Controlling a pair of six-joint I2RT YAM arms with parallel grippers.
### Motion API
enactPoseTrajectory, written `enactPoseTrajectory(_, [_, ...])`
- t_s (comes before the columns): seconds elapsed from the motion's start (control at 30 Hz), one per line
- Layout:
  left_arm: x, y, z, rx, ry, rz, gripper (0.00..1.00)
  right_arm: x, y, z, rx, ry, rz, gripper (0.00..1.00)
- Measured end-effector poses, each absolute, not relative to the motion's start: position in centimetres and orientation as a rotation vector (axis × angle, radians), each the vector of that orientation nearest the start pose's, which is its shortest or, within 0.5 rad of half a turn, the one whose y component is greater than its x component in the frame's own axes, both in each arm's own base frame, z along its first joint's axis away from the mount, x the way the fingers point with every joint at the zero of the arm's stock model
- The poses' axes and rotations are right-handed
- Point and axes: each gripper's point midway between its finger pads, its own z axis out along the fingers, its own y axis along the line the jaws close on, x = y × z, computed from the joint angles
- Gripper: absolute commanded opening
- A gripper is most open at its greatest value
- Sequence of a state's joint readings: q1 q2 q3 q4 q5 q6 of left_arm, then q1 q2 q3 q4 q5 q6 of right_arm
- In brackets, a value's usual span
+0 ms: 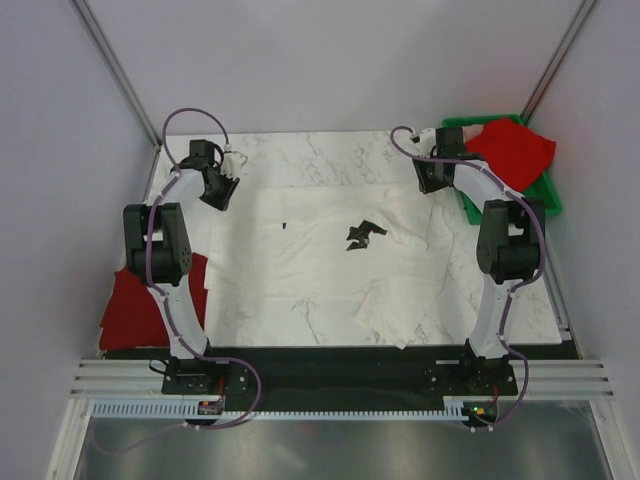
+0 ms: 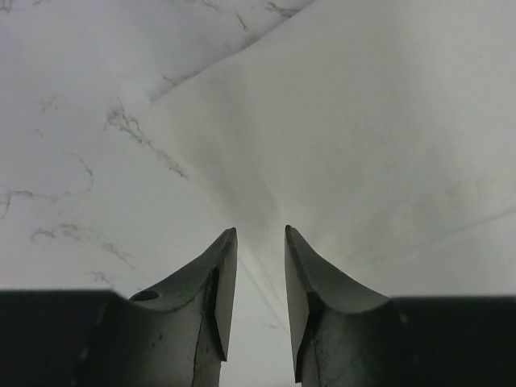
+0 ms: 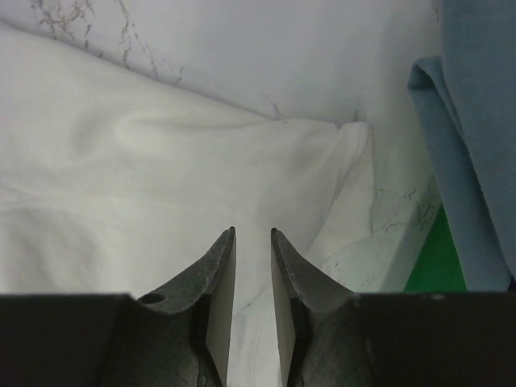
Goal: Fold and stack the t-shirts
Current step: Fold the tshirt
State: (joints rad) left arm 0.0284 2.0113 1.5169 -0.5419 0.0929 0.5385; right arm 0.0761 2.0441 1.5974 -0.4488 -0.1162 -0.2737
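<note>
Both arms are out at the far edge of the marble table (image 1: 300, 150), one over each far corner of the white t-shirt (image 1: 320, 265). The shirt lies spread across the middle, its small dark label (image 1: 365, 235) near the centre.

The left gripper (image 2: 260, 234) hangs over a crisp, pointed corner of cloth with its jaws only narrowly parted, and a crease runs right under the gap. Nothing looks pinched. The right gripper (image 3: 252, 231) shows the same slim gap over a softer, bunched stretch of shirt with rolling wrinkles.

This looks like the first fold, with the stacking yet to come. To do it well, each pincer should take its corner right at the edge and catch every layer. Then both need to lift together and travel evenly toward the near side so the fold line lands straight. The right side needs more care, because that puffy ridge could slip or drag a pleat along.

The cloth is thin, matte and limp, almost the same tone as the veined marble, so its edges are hard to read.

A grey-blue t-shirt (image 3: 476, 97) hangs just beside the right corner, and it should not be snagged. One red t-shirt (image 1: 515, 150) drapes over the green bin (image 1: 545, 200). Another red t-shirt (image 1: 135, 300) lies at the table's left edge, beside the left arm.
</note>
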Motion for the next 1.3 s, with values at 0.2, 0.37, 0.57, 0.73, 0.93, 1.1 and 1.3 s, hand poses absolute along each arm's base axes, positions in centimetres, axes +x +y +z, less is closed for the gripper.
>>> enactPoseTrajectory(0.2, [48.7,1.4,3.5,0.668,2.549,0.031,0.36,52.9,3.6,6.7,-0.467,2.414,0.01,0.31])
enactPoseTrajectory(0.37, [49.9,1.5,2.6,0.663,2.553,0.034,0.36,53.7,2.3,4.8,-0.47,2.441,-0.043,0.31])
enactPoseTrajectory(0.57, [51.7,1.6,2.5,0.646,2.54,0.048,0.36,55.4,0.9,3.0,-0.48,2.454,-0.103,0.3])
enactPoseTrajectory(0.73, [53.7,1.7,2.6,0.617,2.516,0.072,0.36,57.8,0.7,3.0,-0.486,2.415,-0.14,0.31])
enactPoseTrajectory(0.93, [55.6,1.9,2.8,0.59,2.484,0.111,0.36,60.2,0.6,3.2,-0.491,2.372,-0.156,0.31])
enactPoseTrajectory(1.1, [55.7,1.9,3.1,0.57,2.483,0.13,0.42,60.2,0.8,3.5,-0.505,2.369,-0.145,0.36])
enactPoseTrajectory(1.3, [52.8,1.6,10.9,0.52,2.408,0.155,0.53,56.2,2.6,9.0,-0.572,2.33,-0.012,0.44])
